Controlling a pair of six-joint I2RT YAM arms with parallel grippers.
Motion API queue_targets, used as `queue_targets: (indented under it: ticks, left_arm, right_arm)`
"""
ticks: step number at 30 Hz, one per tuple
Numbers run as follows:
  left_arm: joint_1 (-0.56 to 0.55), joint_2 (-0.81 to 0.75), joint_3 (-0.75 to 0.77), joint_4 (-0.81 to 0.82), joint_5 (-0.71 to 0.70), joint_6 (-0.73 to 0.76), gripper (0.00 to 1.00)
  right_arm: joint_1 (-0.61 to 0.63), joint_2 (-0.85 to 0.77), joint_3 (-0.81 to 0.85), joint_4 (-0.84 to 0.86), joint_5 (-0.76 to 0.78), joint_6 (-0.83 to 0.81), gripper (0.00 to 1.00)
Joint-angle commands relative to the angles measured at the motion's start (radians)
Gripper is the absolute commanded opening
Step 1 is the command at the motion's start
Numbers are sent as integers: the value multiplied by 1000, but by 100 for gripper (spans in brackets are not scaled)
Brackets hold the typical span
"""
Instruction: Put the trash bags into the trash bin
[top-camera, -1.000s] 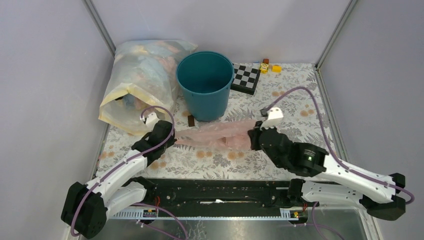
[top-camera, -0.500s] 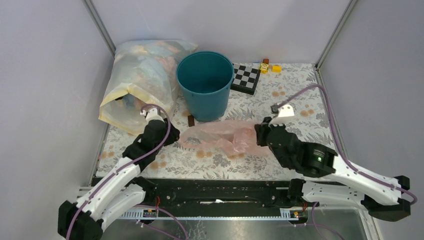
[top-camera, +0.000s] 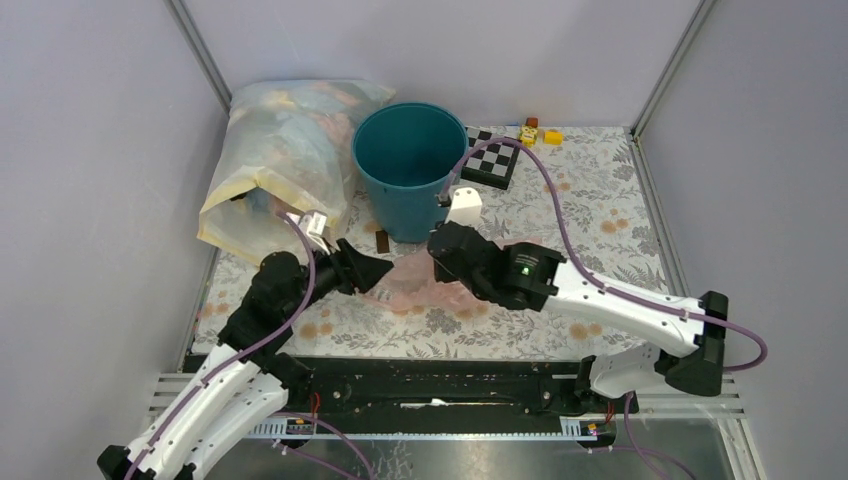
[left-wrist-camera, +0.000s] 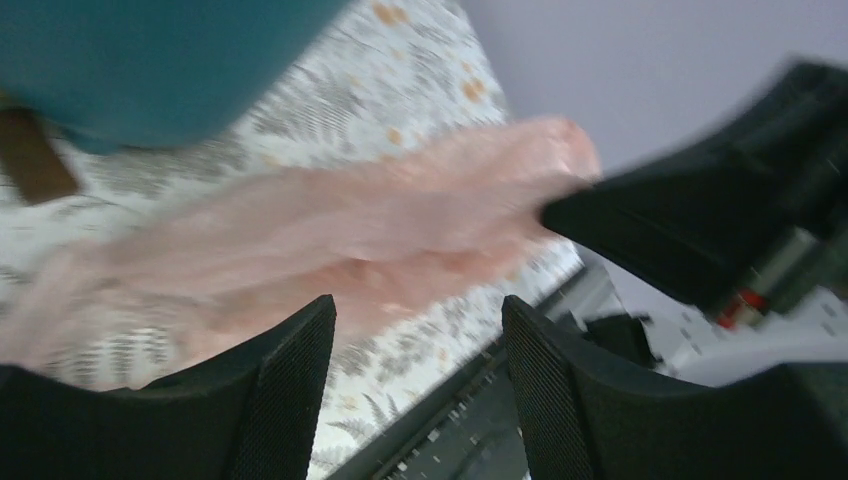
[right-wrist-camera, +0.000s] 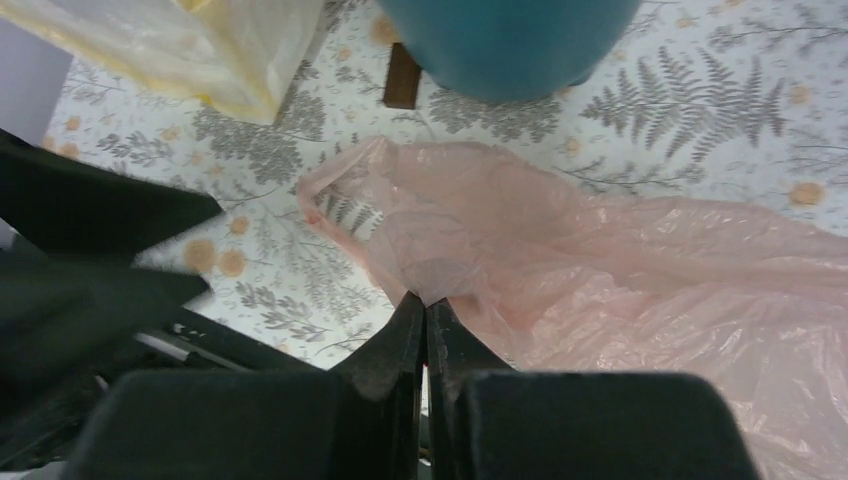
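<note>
Trash bag (right-wrist-camera: 600, 260): one pale pink film bag, crumpled and partly held up off the bench (top-camera: 600, 220), just in front of the trash bin (top-camera: 415, 210), none of it lifted to the rim or inside. Its film puckers toward the right fingers (right-wrist-camera: 425, 305), which are pressed together on a fold near the bag's middle, close to the foot of the bin. The left fingers (left-wrist-camera: 285, 400) stand apart, aimed at the bag's loose end to the front-left of the bin, with pink film showing between them but nothing gripped. Small brown block (top-camera: 381, 243) sits at the bin's foot; large clear sack (top-camera: 275, 170) stuffed with bags leans just left of the bin. Step in hand, as judged: gathering the bag, right side secured, left side about to take its hold. Next move likely calls for the left fingers to close on the free end, then both arms to raise the bag above the rim and drop it in. The film is slack; trailing parts could catch on the rim or hang outside.
</note>
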Motion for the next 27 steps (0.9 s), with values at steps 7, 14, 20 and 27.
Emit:
queue_targets:
  ticks: [7,14,20,27]
  left_arm:
    - [-296,57,-109,374,89,-8,67]
    - [-393,113,-172,497,-52,-3,66]
    - [-394,158,-158,413,-256,0,73]
    - [-393,286,-109,371,-356,34,81]
  right_arm:
    - [-1,39,67,107,-153,105,8]
    - [-2,-34,1,203,-177,105,37]
    - [-1,-148,-94,180,-77,77,89]
    - [-1,-334,-249,58,146,74,100]
